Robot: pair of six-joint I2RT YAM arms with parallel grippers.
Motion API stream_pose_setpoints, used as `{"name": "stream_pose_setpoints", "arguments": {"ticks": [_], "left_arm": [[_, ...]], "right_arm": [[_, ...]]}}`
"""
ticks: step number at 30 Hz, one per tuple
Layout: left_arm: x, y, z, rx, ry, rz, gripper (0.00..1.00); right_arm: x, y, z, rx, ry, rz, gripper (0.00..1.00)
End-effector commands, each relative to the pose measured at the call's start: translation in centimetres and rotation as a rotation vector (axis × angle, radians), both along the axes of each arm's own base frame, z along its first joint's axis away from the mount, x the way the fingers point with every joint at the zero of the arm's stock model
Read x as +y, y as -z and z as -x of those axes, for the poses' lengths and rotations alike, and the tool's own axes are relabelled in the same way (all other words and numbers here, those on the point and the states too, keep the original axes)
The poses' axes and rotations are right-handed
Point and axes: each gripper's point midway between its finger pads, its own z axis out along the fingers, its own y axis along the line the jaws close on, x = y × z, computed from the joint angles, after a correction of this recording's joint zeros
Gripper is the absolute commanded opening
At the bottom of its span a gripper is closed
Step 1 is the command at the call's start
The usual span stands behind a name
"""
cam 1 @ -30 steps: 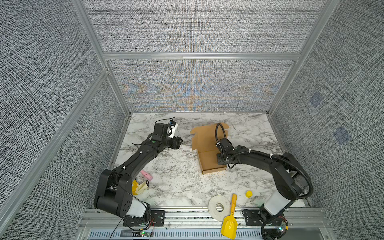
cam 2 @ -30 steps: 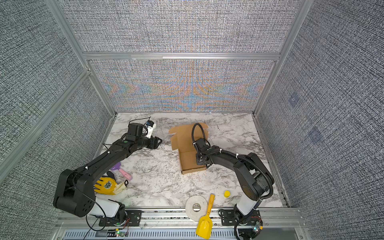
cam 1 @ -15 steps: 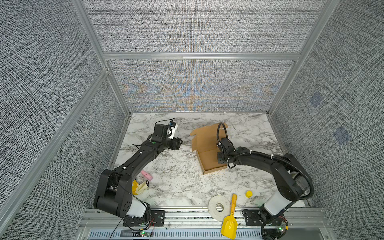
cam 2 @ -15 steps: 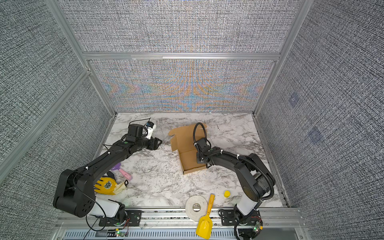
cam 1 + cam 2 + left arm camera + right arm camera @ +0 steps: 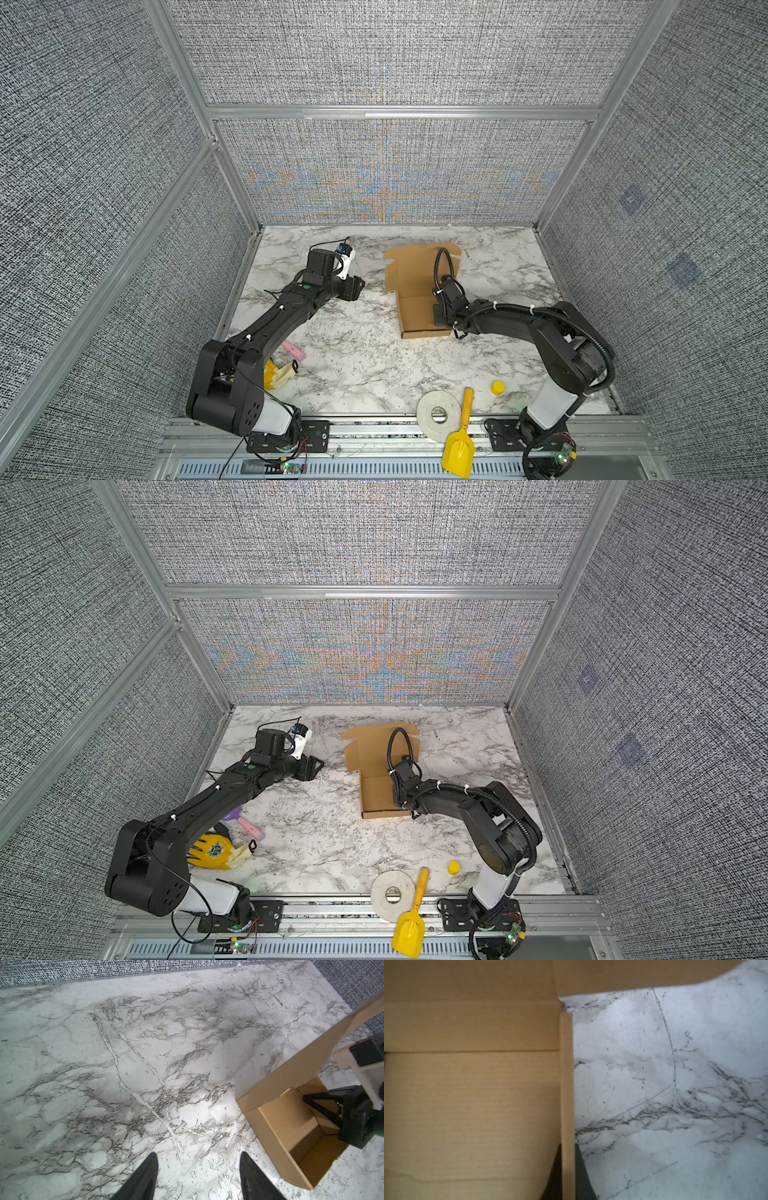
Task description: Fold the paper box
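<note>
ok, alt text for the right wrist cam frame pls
The right gripper is shut on the thin upright side wall of a brown corrugated cardboard box, one dark finger inside the box and one outside. The box's bare floor fills one side of the wall; white grey-veined marble tabletop fills the other.

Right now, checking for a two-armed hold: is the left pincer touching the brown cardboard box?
No, the left pincer hangs open over the marble table, apart from the brown corrugated cardboard box.

Brown paper box (image 5: pixel 409 266), white-grey marbled tbl (image 5: pixel 365 353)
</note>
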Motion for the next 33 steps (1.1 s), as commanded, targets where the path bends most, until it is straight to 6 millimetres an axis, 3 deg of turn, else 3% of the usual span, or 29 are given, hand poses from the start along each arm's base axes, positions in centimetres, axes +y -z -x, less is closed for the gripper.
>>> {"name": "stream_pose_setpoints", "arguments": {"ticks": [1,7,11,16,20,29,33], "left_arm": [[-0.1,-0.1,-0.1,-0.014,0.009,0.007,0.64],[-0.2,-0.2,-0.1,-0.015,0.015,0.012,0.64],[-0.1,-0.4,-0.2,-0.014,0.008,0.011,0.64],[0.1,0.1,-0.2,-0.015,0.006,0.004,0.65],[0.0,-0.2,-0.1,-0.011,0.011,0.014,0.65],[0.0,0.1,-0.1,-0.009,0.008,0.016,0.65],[0.0,-0.1,-0.1,-0.009,0.005,0.017,0.65]], "right_arm": [[-0.2,-0.1,-0.1,-0.015,-0.004,0.009,0.0],[0.0,-1.3,0.3,-0.023,-0.011,-0.021,0.03],[0.3,-3.3,-0.2,-0.068,0.001,-0.062,0.37],[-0.2,-5.0,-1.1,-0.17,0.032,-0.114,0.52],[-0.6,-5.0,-1.6,-0.197,0.061,-0.146,0.52],[-0.1,-2.3,-2.7,-0.19,0.071,-0.138,0.51],[-0.2,-1.6,-3.4,-0.196,0.084,-0.111,0.46]]}}
